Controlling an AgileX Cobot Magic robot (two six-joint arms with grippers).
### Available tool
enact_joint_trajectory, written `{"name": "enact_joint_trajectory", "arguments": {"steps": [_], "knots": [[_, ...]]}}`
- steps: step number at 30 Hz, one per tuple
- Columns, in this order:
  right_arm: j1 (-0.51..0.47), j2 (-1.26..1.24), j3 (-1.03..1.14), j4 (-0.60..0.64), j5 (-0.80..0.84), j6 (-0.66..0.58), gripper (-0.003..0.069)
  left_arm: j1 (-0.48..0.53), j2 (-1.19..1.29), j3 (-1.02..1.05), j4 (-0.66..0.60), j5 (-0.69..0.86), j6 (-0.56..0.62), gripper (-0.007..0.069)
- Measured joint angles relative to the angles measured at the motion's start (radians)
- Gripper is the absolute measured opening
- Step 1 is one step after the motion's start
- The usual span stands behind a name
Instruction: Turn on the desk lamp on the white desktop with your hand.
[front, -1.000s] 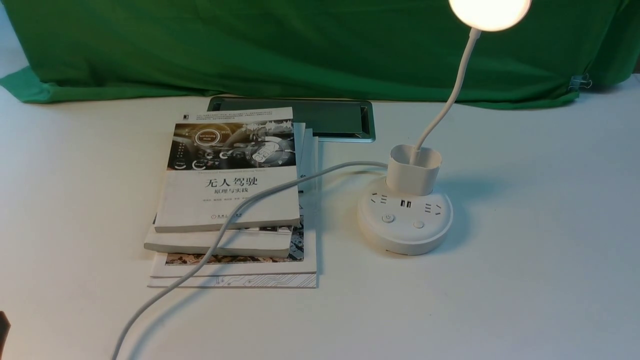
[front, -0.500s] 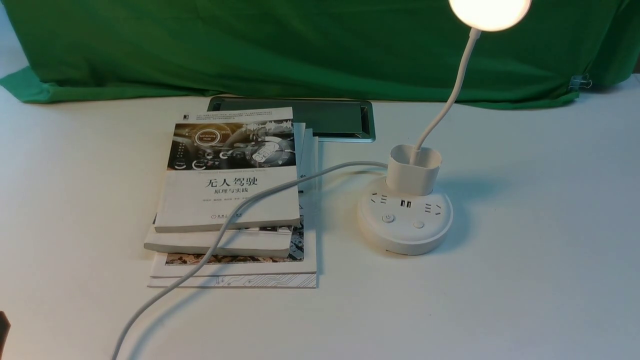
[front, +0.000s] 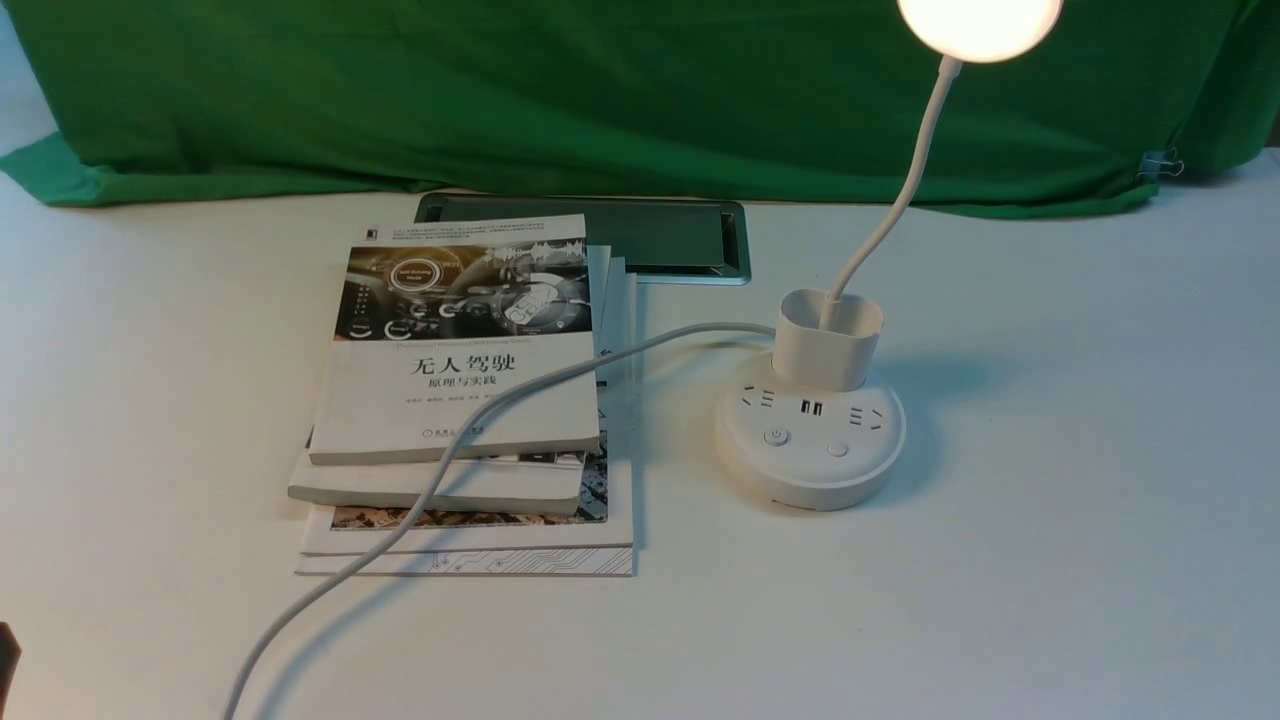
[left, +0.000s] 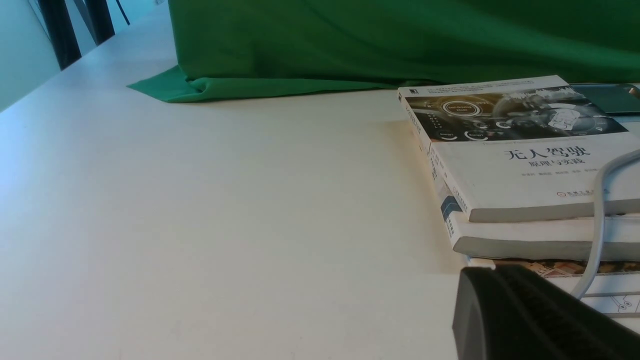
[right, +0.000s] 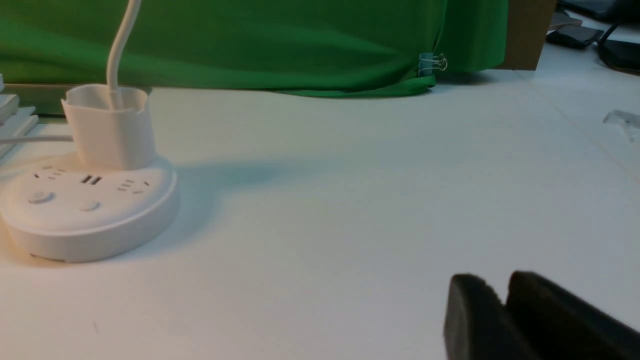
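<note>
— Where's your hand?
— My right gripper (right: 492, 300) sits lower right in its wrist view, holding nothing; jaw gap unclear.
— And the lamp?
— The desk lamp (right: 90, 210), already glowing, stands left of it on the white desktop (right: 350, 200), nearer my right arm.

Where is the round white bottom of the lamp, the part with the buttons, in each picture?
Front view: the lamp base sits right of centre on the white desktop, beside the stack of books.
Left wrist view: not in it; only its white cord crosses the books.
Right wrist view: the base is at the left edge.
Shared landmark: the green cloth, behind everything in all three views.
</note>
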Motion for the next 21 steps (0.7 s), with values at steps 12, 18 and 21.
{"name": "enact_joint_trajectory", "arguments": {"steps": [12,18,21], "knots": [[0.000,0.000,0.000,0.000,0.002,0.000,0.0190,0.000,0.000,0.000,0.000,0.000,0.000,0.0021],[0.000,0.000,0.000,0.000,0.003,0.000,0.0200,0.000,0.000,0.000,0.000,0.000,0.000,0.0021],[0.000,0.000,0.000,0.000,0.003,0.000,0.0202,0.000,0.000,0.000,0.000,0.000,0.000,0.0021]]}}
